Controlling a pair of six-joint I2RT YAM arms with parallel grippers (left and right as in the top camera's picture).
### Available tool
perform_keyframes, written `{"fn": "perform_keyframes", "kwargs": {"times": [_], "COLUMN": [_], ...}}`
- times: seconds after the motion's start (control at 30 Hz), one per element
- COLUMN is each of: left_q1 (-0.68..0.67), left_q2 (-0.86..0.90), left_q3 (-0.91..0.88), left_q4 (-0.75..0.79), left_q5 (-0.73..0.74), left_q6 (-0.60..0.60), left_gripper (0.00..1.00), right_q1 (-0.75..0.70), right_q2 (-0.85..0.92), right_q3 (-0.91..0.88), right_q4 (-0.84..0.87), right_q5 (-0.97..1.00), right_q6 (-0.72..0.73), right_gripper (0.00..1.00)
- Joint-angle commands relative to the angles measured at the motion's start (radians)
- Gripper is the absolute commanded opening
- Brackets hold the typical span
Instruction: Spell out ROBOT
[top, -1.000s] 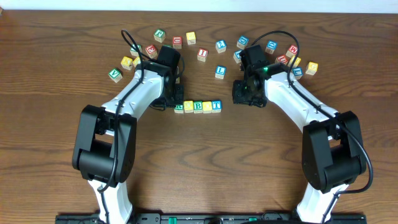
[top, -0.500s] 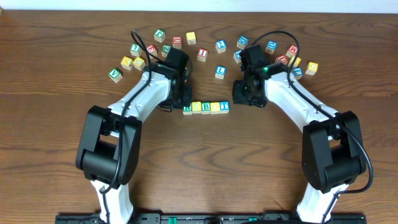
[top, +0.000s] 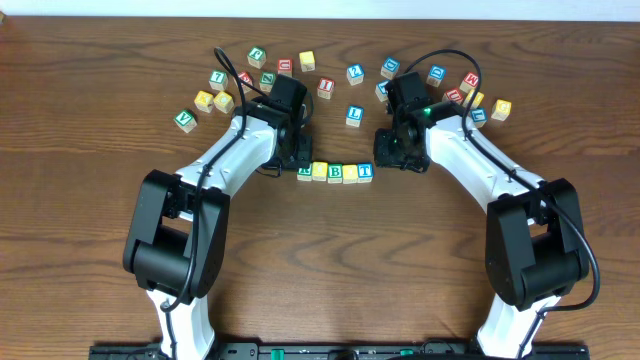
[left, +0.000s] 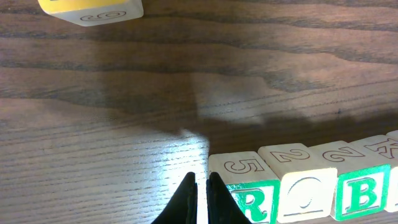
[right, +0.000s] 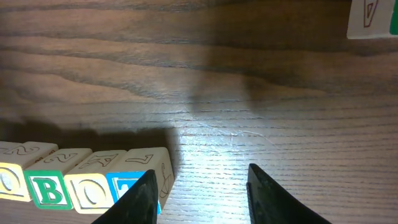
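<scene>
I'm reading R, O, B, O, T along the row of cubes lying mid-bench between both arms, with far side faces showing 5 and 2. My left pincer is hanging clenched and empty just beside the R cube. My right pincer is standing released, grasping nothing, beside the T cube. The bench is showing dark wood grain.

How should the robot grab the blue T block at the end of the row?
Probably from straight above, pinching the T block on the face toward the robot and the face away from it. Its left face sits tight against the yellow O block, so no finger fits there. The other sides are free, and it sits flat and square.
</scene>
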Motion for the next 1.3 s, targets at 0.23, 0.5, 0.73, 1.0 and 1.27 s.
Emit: {"fn": "perform_keyframes", "kwargs": {"times": [0.23, 0.5, 0.73, 1.0, 1.27], "left_q1": [-0.003, -0.003, 0.008, 0.162, 0.348], "left_q2": [0.016, -0.08, -0.135, -0.323, -0.489], "left_q3": [-0.004, 0.045, 0.045, 0.049, 0.049], "left_q4": [-0.038, -0.073, -0.117, -0.14, -0.197], "left_q5": [0.016, 0.029, 0.05, -0.072, -0.101], "left_q6": [0.002, 0.002, 0.002, 0.003, 0.042], "left_gripper": [0.08, 0.08, 0.08, 0.08, 0.08], "right_q1": [-0.004, -0.001, 0.034, 0.121, 0.203], "right_q2": [-0.021, -0.021, -0.021, -0.007, 0.087], "right_q3": [0.005, 0.051, 0.101, 0.101, 0.101], "right_q4": [0.019, 0.056, 0.12, 0.255, 0.357], "right_q5": [-0.023, -0.075, -0.087, -0.073, -0.055], "right_q6": [0.009, 0.009, 0.017, 0.059, 0.077], "right_gripper": [0.38, 0.31, 0.29, 0.27, 0.02]}}
